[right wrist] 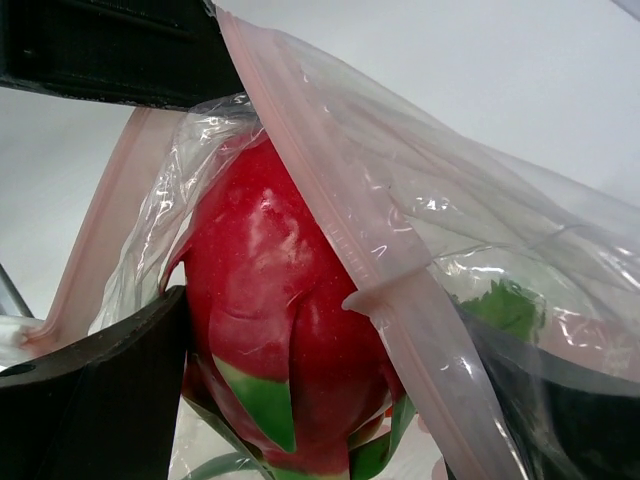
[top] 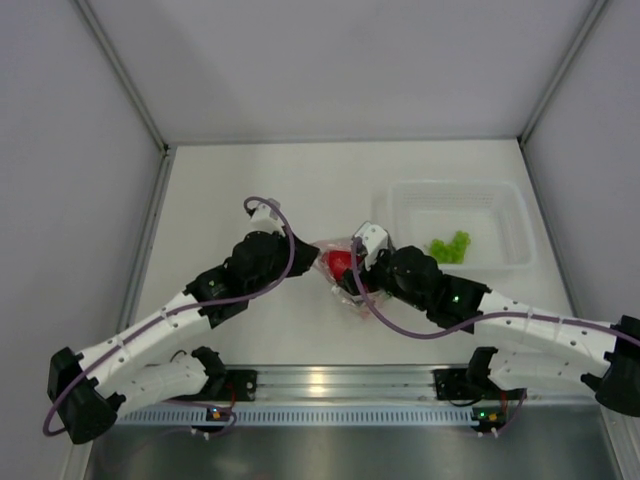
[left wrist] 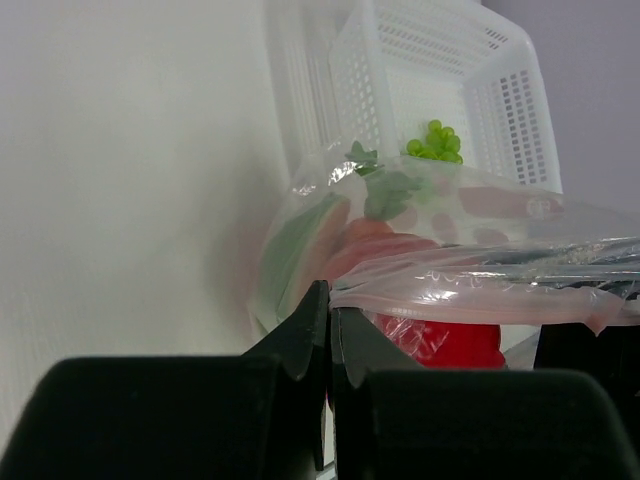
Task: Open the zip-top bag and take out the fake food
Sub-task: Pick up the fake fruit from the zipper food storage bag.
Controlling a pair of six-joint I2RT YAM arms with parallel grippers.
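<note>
Left wrist view is showing the left gripper [left wrist: 328, 305] clamping together on the zip-top bag [left wrist: 440, 235] by its strip, likely bracing the mouth near the surface's [top: 250, 190] middle. The right gripper [top: 350, 275] is straddling the dragon fruit [right wrist: 270, 310], jaws apart. Crinkled plastic is blurring the other pieces.

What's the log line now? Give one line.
left tool: shut on zip-top bag rim | right tool: open around dragon fruit | fruit: in bag
</note>
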